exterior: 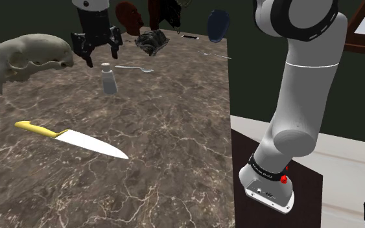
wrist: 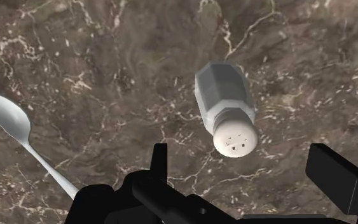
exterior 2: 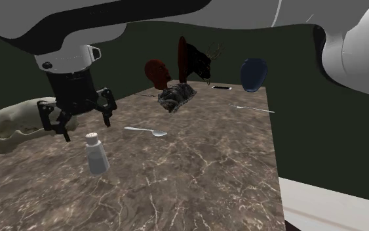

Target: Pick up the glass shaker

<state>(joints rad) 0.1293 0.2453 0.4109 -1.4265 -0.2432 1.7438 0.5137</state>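
The fingers [wrist: 160,162] stood spread apart, holding nothing, above the dark marbled desk [exterior: 174,129]. The pale shaker [wrist: 225,105] stood upright on the desk just below their gap, untouched. A spoon [wrist: 9,121] lay nearby.

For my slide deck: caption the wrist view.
Open tool hovers over an upright shaker on a marbled table, spoon lying nearby.

The worktop [exterior: 174,129] looks like dark, pale-veined marble, faintly glossy; the shaker [wrist: 225,95] is faceted greyish glass with a pale cap; the spoon [wrist: 7,118] gleams like metal.
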